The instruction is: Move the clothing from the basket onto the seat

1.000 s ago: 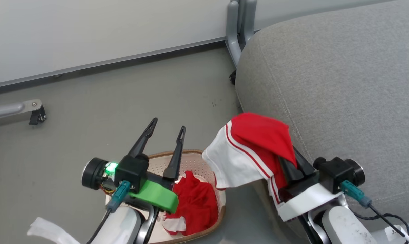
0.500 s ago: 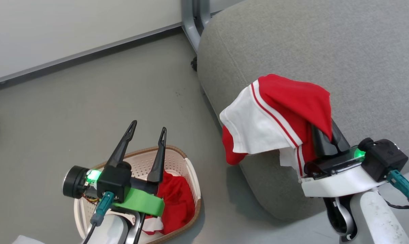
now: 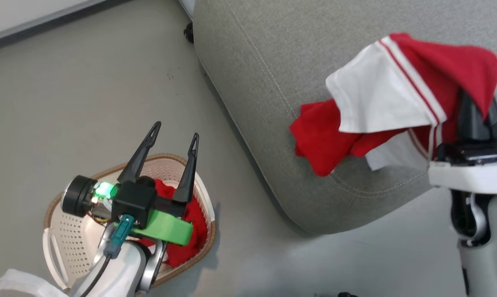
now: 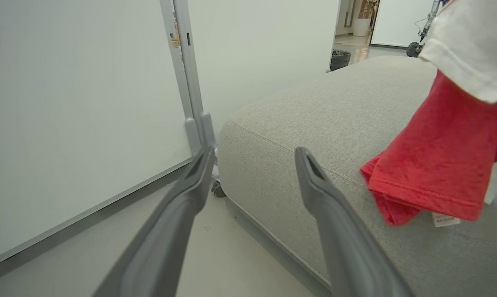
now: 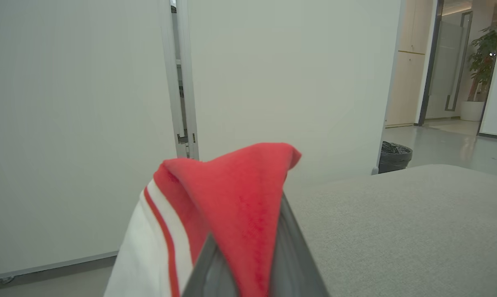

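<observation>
Flooring, smooth and grey (image 3: 87, 82), spreads under everything, bounded by tall white partition panels (image 4: 67, 103) with a grey post between them.

The large light-grey fabric-upholstered seat cushion (image 3: 273, 62), with rounded edges and stitched seams, stands on that floor and takes up the upper right of the head view. Its near rounded corner points toward the robot.

Over that near corner hangs the red-and-white sports garment (image 3: 397, 90), red cloth with a broad white panel and red stripe trim. It is draped over the tips of the right pincer (image 3: 479, 117). Its red lower fold and a small white tag dangle low over the cushion top. Whether that fold touches the fabric cannot be told.

The small cream-white perforated plastic basket (image 3: 79, 241), with a brown woven-look rim and white side handle, sits on the floor at the lower left, well apart from the seat. The second red garment (image 3: 193, 218) lies crumpled against its right wall, partly hidden by the left arm.

The right pincer has its two dark fingers drawn together, the cloth pinched between them and folded over their tips. The left pincer (image 3: 176, 129) hovers above the basket with its fingers spread wide, holding nothing, tips aimed toward the seat's edge.
</observation>
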You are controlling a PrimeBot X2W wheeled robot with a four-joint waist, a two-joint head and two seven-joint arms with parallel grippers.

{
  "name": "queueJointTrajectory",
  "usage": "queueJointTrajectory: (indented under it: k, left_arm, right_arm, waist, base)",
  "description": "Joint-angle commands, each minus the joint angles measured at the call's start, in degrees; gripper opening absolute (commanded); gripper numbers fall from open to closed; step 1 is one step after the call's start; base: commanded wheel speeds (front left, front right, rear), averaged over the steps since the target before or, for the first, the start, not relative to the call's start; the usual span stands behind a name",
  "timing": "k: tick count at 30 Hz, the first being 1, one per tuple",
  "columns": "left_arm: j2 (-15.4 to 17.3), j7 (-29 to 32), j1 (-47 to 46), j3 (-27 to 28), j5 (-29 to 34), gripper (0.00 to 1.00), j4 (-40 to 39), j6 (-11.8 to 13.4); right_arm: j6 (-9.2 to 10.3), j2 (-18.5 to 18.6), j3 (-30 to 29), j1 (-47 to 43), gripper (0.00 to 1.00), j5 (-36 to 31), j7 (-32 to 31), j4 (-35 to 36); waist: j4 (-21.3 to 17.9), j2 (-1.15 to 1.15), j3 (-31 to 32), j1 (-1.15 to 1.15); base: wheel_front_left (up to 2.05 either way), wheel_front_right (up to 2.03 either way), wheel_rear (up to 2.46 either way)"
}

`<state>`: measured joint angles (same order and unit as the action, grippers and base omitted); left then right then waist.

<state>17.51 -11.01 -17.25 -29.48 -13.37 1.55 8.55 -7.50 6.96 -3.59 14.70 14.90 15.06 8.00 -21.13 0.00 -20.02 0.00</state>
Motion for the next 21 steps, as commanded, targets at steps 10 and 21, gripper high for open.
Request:
queueJointTrajectory:
  k: [10, 21]
  left_arm:
    - [2.4, 2.3, -6.5, -0.7, 3.1, 1.00, -2.5, -0.7]
    - [2.4, 1.8, -10.4, -1.5, 5.4, 1.00, -2.2, -0.3]
  right_arm:
    - [0.02, 11.6, -7.2, 20.9, 0.00, 3.1, 0.2, -5.8]
    - [0.03, 19.1, -10.7, 34.5, 0.00, 2.8, 0.2, -19.0]
  waist:
    - [4.5, 0.00, -15.1, 0.00]
    - [8.5, 0.00, -21.9, 0.00]
  base:
    - [0.00, 0.00, 0.00]
    - [0.00, 0.00, 0.00]
